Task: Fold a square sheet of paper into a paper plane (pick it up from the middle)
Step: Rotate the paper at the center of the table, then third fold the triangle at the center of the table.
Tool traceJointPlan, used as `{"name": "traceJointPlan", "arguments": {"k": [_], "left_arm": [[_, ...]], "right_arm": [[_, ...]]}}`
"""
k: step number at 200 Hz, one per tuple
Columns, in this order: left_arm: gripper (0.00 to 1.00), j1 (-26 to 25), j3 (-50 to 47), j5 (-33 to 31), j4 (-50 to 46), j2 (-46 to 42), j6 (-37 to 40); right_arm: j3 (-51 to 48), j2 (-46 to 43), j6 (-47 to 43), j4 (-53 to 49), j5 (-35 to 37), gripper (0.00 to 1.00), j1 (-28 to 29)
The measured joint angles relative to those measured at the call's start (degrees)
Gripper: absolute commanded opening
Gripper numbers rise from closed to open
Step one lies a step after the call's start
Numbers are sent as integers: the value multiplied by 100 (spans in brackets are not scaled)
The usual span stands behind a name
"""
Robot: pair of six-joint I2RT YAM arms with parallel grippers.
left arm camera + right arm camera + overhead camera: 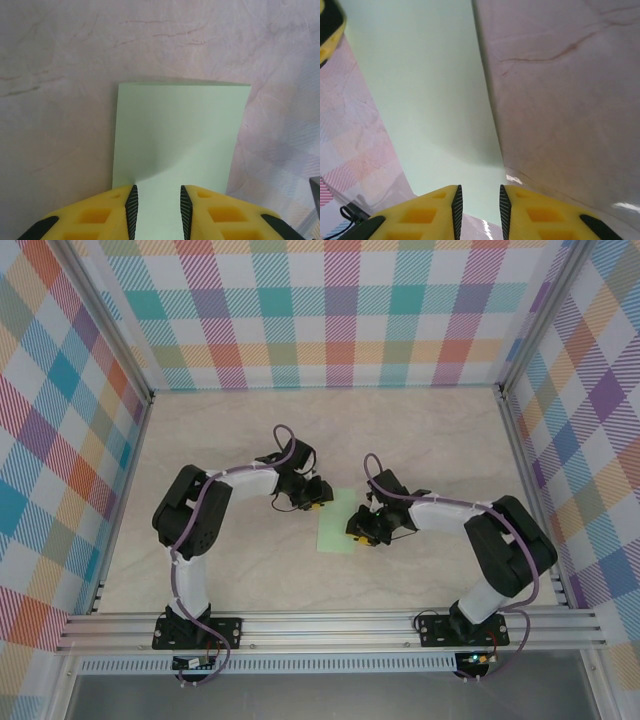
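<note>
A robotics lab test cell is indicated, not a home or shop. A marble-look tabletop (400, 430) is enclosed on 3 sides by plaid-printed panels (330, 310), which are held in alu. extrusion posts (112, 375) at the tabletop's corners. Along the tabletop's near edge a slotted alu. rail (330, 625) is mounted, w/ two black arm bases (197, 628) bolted to it. Purple cabling (186, 575) is routed along the arms above the tabletop. A lit green LED (470, 658) is seen below the tabletop's near edge.

Bright diffuse light; soft shadows; faint glare; wrist views slightly soft.
</note>
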Motion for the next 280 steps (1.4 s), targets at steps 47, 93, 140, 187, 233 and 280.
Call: {"name": "traceJointPlan", "arguments": {"k": [47,93,140,187,233,280], "left_arm": [[28,-24,-146,184,9,-702,111],[25,-66,-374,404,31,-625,131],[23,-101,-492,396,-28,-562,155],[22,-118,-496,378,-181,-361,247],[21,-120,-498,271,-345,-227,308],[20,-120,-533,247,-319,-227,367]], "right_arm": [[-22,-227,-33,-146,72,32,-223],[-116,-212,13,-7,-72,33,-232],[-120,-201,35,83,-166,36,-232],[-120,-92,35,175,-269,36,-232],[-120,31,35,269,-372,36,-232],[-118,153,35,413,-509,36,-232]]}}
